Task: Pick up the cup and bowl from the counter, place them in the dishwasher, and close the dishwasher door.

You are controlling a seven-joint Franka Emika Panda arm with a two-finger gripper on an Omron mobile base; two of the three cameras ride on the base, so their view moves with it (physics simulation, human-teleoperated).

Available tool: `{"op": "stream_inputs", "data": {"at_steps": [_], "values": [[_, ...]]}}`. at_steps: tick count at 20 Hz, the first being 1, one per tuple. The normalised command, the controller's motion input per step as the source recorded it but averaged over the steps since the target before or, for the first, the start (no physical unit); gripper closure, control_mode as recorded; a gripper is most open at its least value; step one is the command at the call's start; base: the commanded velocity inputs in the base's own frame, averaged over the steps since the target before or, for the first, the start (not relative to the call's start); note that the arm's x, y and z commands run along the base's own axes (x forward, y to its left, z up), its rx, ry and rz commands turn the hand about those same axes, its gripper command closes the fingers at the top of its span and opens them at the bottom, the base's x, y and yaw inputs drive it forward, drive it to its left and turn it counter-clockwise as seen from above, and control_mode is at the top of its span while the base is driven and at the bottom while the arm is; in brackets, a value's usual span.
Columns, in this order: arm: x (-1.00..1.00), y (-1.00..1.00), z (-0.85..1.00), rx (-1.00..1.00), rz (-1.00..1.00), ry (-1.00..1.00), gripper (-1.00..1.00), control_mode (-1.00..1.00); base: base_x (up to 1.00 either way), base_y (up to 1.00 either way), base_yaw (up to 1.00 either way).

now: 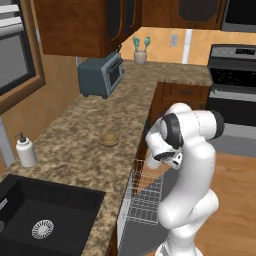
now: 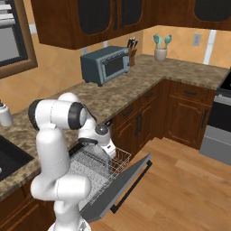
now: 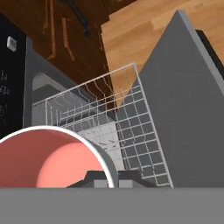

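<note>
Granite counter (image 1: 85, 120) runs in an L over dark cabinets, with a sink (image 1: 45, 210) at the near end, a toaster oven (image 1: 101, 75) near the back wall and a stove (image 1: 232, 75) past the corner. Dishwasher (image 2: 106, 173) sits under the counter between sink and corner; its door (image 2: 119, 187) is only partly lowered, at a slant, and the wire rack (image 2: 97, 164) is pulled out over it, presumably so dishes can be lowered in from above. Arm is bent forward and down over the rack. Gripper (image 3: 109, 177) is closed on the cup's rim: one dark fingertip lies inside the pink interior, the other outside the white wall. Cup (image 3: 48, 159) hangs above the rack, mouth toward the hand camera, not yet set down as far as can be judged. Bowl (image 1: 109, 139) rests on the counter near the front edge, well apart from the arm, untouched. Soap bottle (image 1: 25, 150) stands beside the sink. Hand view gives the grasp and the rack grid directly below; only the right base view hides the cup behind the wrist. Left base view gives the bowl; right base view gives the door's angle and handle edge. Judgement: cup placement in progress, bowl and door closing remain.
</note>
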Motion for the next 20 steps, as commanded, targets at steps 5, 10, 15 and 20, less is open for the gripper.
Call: {"op": "stream_inputs", "data": {"at_steps": [5, 10, 15, 20], "values": [[0.09, 0.0, -0.86, 0.02, 0.0, 0.03, 1.0, -1.0, 0.0, 0.0, 0.0], [0.08, 0.0, -0.77, 0.09, 0.0, 0.0, 1.0, -1.0, 0.0, 0.0, 0.0], [0.15, 0.0, -0.67, 0.09, 0.0, 0.0, 1.0, -1.0, 0.0, 0.0, 0.0], [0.05, 0.0, -0.35, 0.02, 0.0, 0.0, -1.0, -1.0, 0.0, 0.0, 0.0]]}}
